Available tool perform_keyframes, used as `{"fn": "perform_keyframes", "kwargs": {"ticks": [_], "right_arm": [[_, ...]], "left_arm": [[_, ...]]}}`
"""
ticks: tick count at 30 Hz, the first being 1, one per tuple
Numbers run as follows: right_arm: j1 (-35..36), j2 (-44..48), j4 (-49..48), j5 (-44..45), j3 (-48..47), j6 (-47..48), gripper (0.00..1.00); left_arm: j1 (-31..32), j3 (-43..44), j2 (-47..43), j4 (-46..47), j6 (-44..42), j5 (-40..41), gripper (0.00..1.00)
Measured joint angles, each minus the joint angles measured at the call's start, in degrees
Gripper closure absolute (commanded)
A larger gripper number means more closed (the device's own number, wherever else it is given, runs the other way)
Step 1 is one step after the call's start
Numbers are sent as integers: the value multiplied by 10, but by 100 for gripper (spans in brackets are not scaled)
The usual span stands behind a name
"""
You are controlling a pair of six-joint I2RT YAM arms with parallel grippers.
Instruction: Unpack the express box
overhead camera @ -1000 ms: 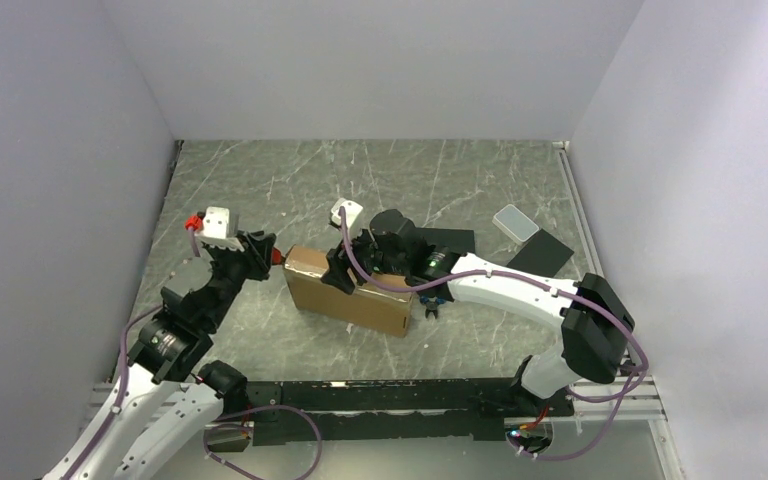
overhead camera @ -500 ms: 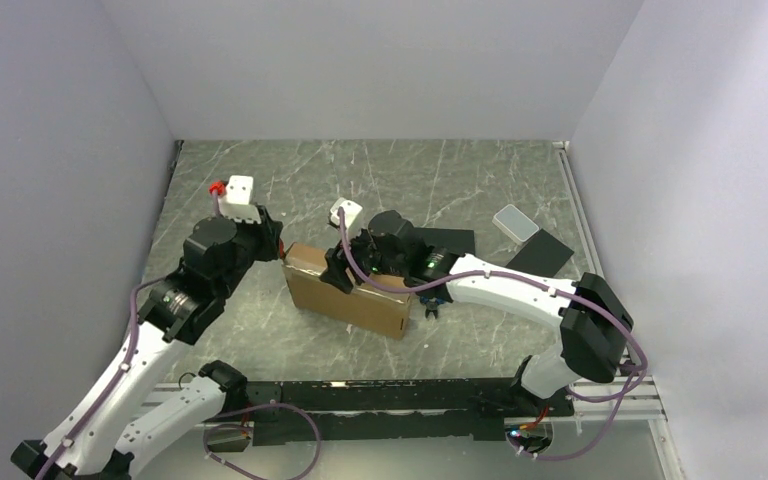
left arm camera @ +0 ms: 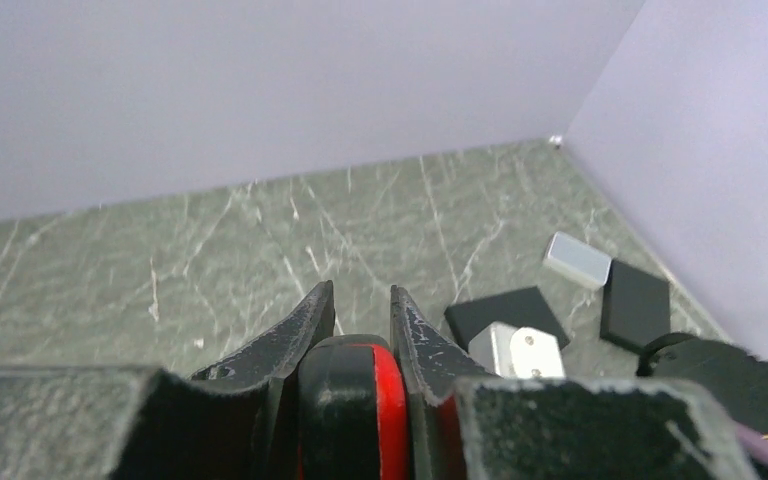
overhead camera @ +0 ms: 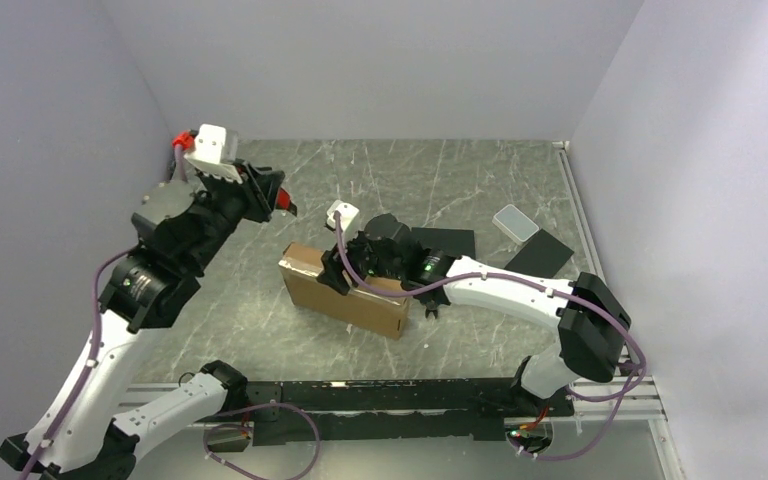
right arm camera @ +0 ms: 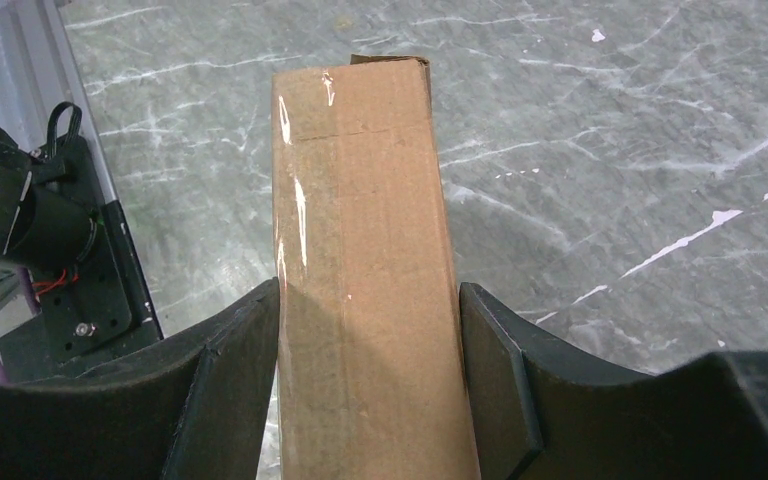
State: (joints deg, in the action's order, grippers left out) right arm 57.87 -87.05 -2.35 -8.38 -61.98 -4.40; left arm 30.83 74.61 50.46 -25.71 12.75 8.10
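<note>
Setting: a grey-green marbled table (overhead camera: 410,170) is seen from above, closed in by plain pale walls (overhead camera: 380,60) on the left, far and right sides.

Express box: a brown corrugated-cardboard express box (overhead camera: 345,290) is found near the middle of the table, a little toward the near edge, and turned at a slant to that edge. In the right wrist view a long, narrow face of the box (right arm camera: 355,180) is shown, with clear tape laid along it. Whether its underside touches the table cannot be told.

Right pincer: the right pincer (overhead camera: 338,268) is closed on the express box near the box's middle. In the wrist view the pincer (right arm camera: 368,300) is seen with one black finger (right arm camera: 250,350) pressed to each side of the narrow face.

Left pincer: the left pincer (overhead camera: 282,200) is held up in the air over the far left part of the table, well apart from the box. In its own view the pincer (left arm camera: 360,295) is seen with its fingers (left arm camera: 305,325) drawn close together, only a narrow gap between the tips, and a red and black tool gripped.

Other things: two flat black pads (overhead camera: 445,240) (overhead camera: 542,255) lie toward the right edge of the table. A small translucent white case (overhead camera: 515,222) lies between and just beyond them.
</note>
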Motion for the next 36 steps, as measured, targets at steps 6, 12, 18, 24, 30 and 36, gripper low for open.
{"fn": "perform_keyframes", "kwargs": {"ticks": [6, 12, 18, 24, 30, 36], "right_arm": [[0, -2, -1, 22, -4, -28, 41], [-29, -31, 24, 37, -43, -128, 41], [-95, -63, 13, -6, -55, -266, 39], [-144, -91, -69, 3, -14, -450, 35], [-115, -95, -178, 132, 71, -634, 9], [-38, -105, -188, 229, 63, -687, 0]], "left_arm": [[0, 76, -3, -34, -22, 14, 100], [0, 91, -43, -96, -31, 50, 100], [0, 78, -98, -145, -24, 75, 100], [0, 60, -110, -175, -13, 85, 100], [0, 39, -115, -192, -5, 88, 100], [0, 1, -125, -193, 10, 87, 100]]}}
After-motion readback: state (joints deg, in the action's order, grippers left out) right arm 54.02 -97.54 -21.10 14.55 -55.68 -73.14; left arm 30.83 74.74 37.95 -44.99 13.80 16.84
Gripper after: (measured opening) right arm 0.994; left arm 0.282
